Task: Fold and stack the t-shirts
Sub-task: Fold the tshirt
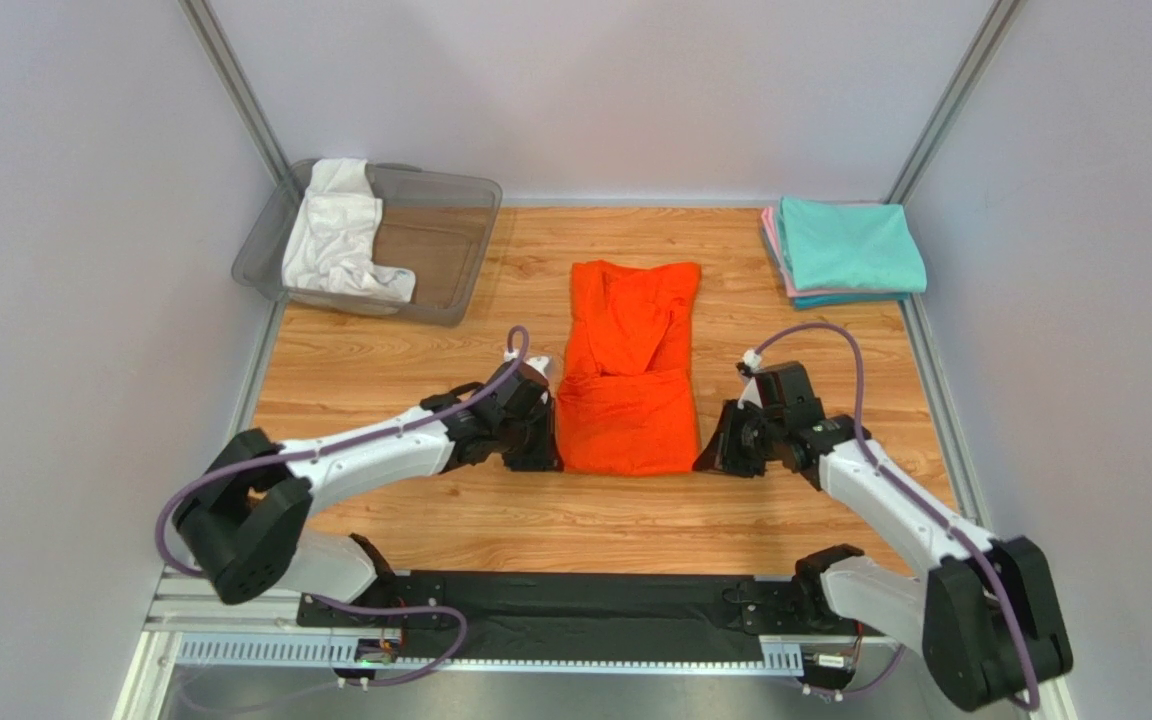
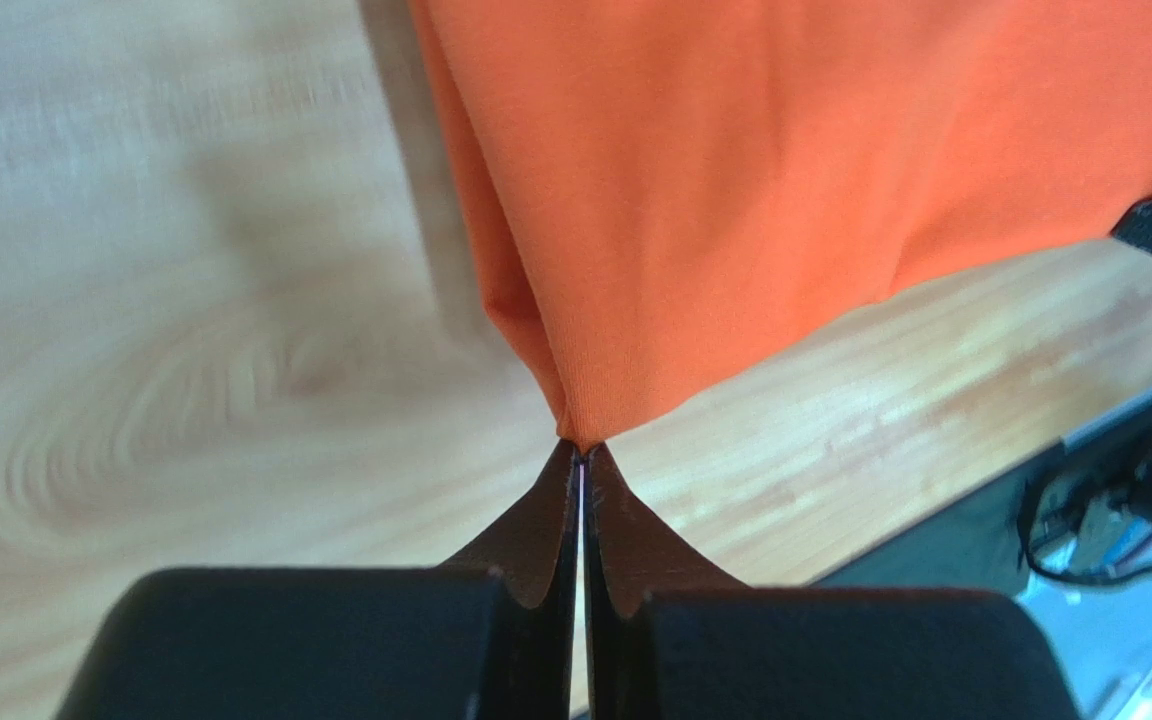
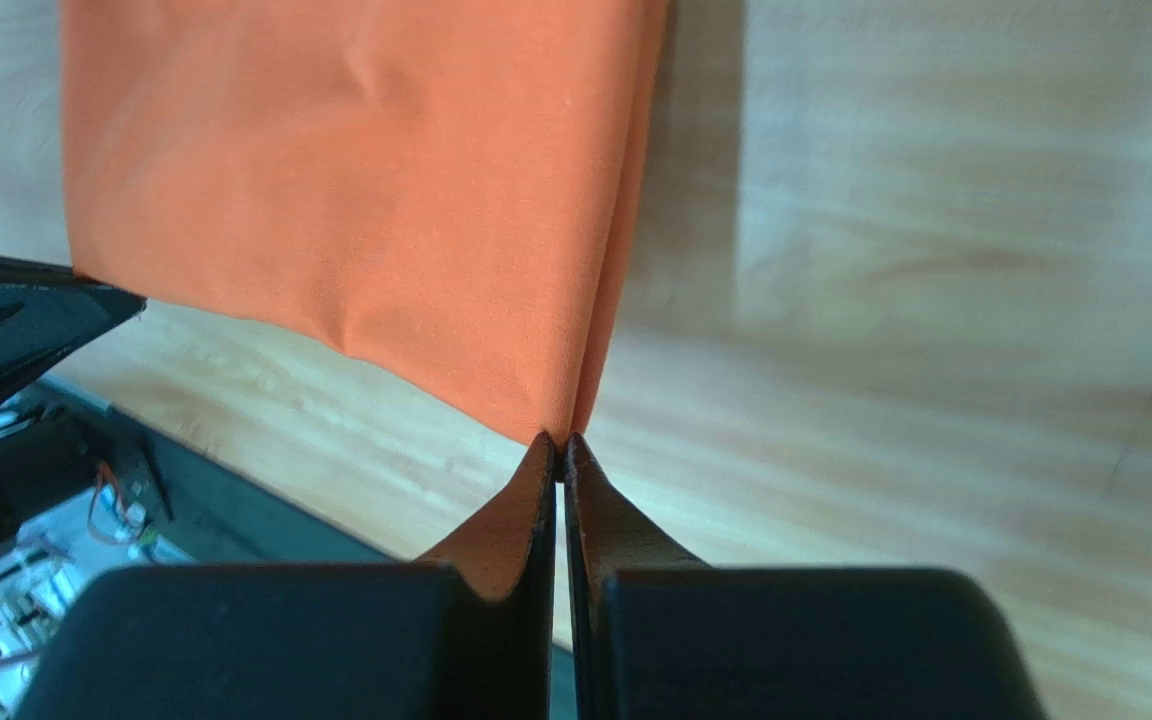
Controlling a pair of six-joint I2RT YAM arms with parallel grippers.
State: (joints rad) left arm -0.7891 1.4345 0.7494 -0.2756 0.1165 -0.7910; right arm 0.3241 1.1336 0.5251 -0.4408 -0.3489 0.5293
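A bright orange t-shirt (image 1: 627,368) lies as a long folded strip in the middle of the wooden table (image 1: 387,375). My left gripper (image 1: 549,450) is shut on its near left corner; in the left wrist view the cloth (image 2: 778,180) runs up from the pinched tips (image 2: 581,446). At the near right corner my right gripper (image 1: 705,458) is shut on the shirt too, the orange cloth (image 3: 372,195) meeting the tips (image 3: 560,438). A white t-shirt (image 1: 334,233) hangs in the bin. Folded teal (image 1: 850,248) and pink (image 1: 770,240) t-shirts are stacked at the back right.
A clear grey plastic bin (image 1: 447,240) stands at the back left corner. Grey walls close in the table on three sides. A black rail (image 1: 567,608) with the arm bases runs along the near edge.
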